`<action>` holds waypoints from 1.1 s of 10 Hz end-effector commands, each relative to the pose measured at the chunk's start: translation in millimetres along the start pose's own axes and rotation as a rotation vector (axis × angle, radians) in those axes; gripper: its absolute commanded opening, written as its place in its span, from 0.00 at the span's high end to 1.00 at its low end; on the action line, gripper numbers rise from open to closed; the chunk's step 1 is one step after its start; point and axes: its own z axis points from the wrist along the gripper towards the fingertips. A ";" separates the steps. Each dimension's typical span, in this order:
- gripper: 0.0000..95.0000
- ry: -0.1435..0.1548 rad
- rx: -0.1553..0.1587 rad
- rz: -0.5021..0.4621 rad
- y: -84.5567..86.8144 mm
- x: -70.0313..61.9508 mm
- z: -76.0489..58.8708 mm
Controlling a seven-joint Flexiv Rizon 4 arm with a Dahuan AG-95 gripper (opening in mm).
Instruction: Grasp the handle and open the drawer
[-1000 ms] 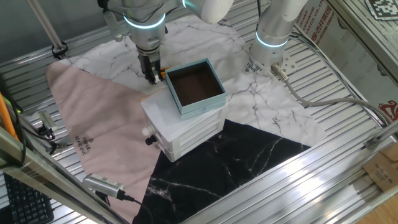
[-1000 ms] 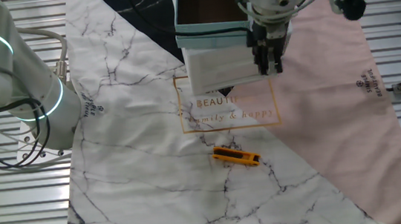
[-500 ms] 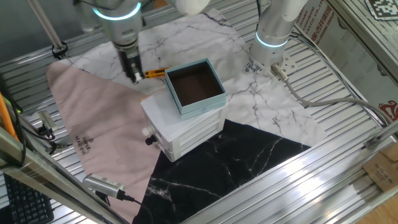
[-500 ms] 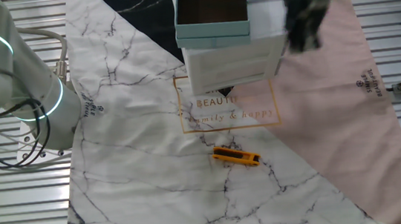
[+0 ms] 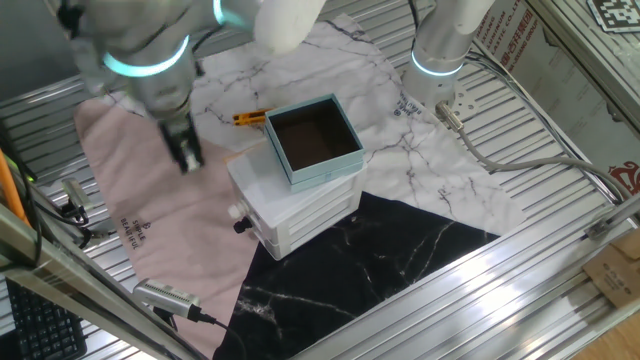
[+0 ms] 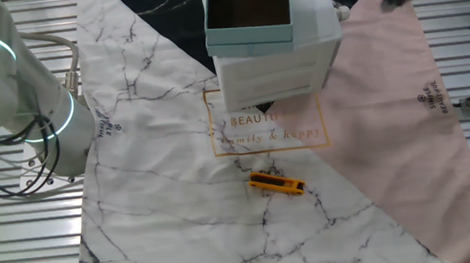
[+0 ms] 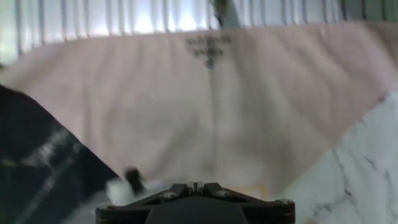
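Handle (image 5: 240, 226) untouched; gripper (image 5: 186, 155) above pink cloth (image 5: 150, 215), closed.

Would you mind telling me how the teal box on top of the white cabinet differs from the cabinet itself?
The teal box is pale teal with a brown inside; the white cabinet is plain white. The box is open at the top, while the cabinet is closed on top and has drawers in its front. The box is the smaller and sits on the cabinet; the cabinet stands on the cloths. Both are boxy and rectangular.
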 end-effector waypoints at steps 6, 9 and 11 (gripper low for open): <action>1.00 -0.004 -0.006 0.013 45.7 -31.4 61.6; 1.00 -0.002 -0.016 0.021 53.9 -33.8 81.9; 1.00 -0.001 -0.011 0.019 56.6 -34.1 87.8</action>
